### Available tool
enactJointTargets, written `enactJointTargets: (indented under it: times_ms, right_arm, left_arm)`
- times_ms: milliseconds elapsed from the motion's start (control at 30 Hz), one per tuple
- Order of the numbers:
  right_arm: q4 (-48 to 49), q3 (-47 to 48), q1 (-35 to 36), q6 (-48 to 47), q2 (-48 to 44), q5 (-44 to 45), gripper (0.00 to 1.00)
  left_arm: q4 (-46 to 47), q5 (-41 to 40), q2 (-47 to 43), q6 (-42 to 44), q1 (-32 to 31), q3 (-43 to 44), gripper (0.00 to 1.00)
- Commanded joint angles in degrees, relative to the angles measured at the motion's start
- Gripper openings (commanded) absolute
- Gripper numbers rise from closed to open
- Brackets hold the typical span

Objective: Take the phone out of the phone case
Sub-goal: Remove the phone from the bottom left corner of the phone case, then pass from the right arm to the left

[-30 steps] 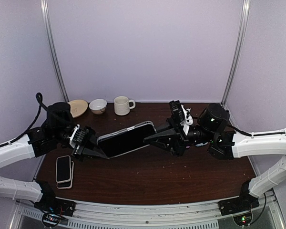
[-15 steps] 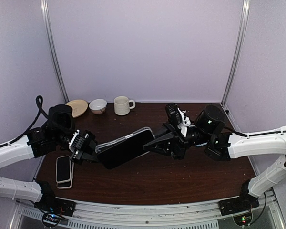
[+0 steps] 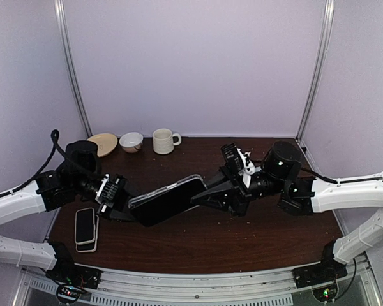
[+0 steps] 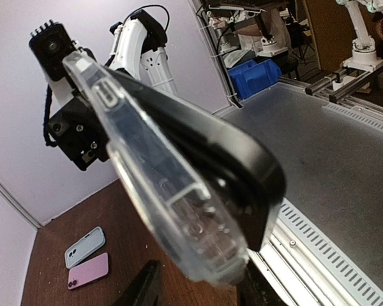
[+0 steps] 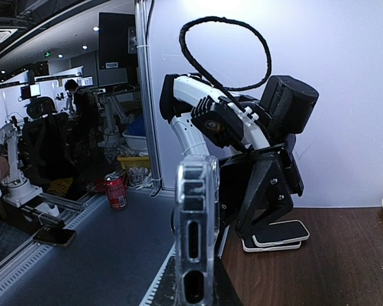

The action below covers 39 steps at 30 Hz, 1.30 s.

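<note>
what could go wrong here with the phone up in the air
The phone has one end lifted out of the case and could slide free onto the table. The left gripper stands open, so only the right gripper holds the case; it might sag or drop.

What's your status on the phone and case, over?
Right gripper shut on clear case end. Left gripper jaws parted around other end. Phone corner lifted off case there, not out. Four spare phones on table, clear of it.
</note>
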Motion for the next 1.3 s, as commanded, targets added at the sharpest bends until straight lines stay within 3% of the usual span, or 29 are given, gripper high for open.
enactJointTargets:
  times_ms: [0,167,367,467,600,867,1267]
  right_arm:
    - [-9.11,1.46,1.24,-8.58,-5.46,2.5,0.0]
    - [-15.99,0.93,0.4,-16.11,-10.68,9.64,0.0]
    - [-21.72,-0.62,-0.58,-24.67,-16.99,20.41,0.0]
    - [-23.62,-0.98,-0.94,-28.68,-19.37,25.12,0.0]
    - [-25.12,-0.8,-1.04,-33.27,-20.94,27.89,0.0]
    - [-25.12,-0.98,-1.06,-39.91,-19.73,27.0,0.0]
    - [-21.33,0.35,-1.06,-37.96,-15.81,18.99,0.0]
  left_arm:
    - [1.19,-6.2,-1.34,1.15,0.45,1.72,0.46]
    - [0.86,-12.35,-2.57,2.59,0.44,1.43,0.51]
    - [4.31,-26.54,-3.9,3.07,0.44,0.34,0.49]
    - [7.07,-28.09,-5.51,3.4,0.44,-1.19,0.48]
    - [8.72,-25.41,-7.3,3.37,0.44,-2.64,0.48]
    - [15.53,-11.93,-8.8,0.82,0.44,-5.31,0.4]
    - [14.71,-6.09,-6.92,-0.39,0.4,-4.37,0.39]
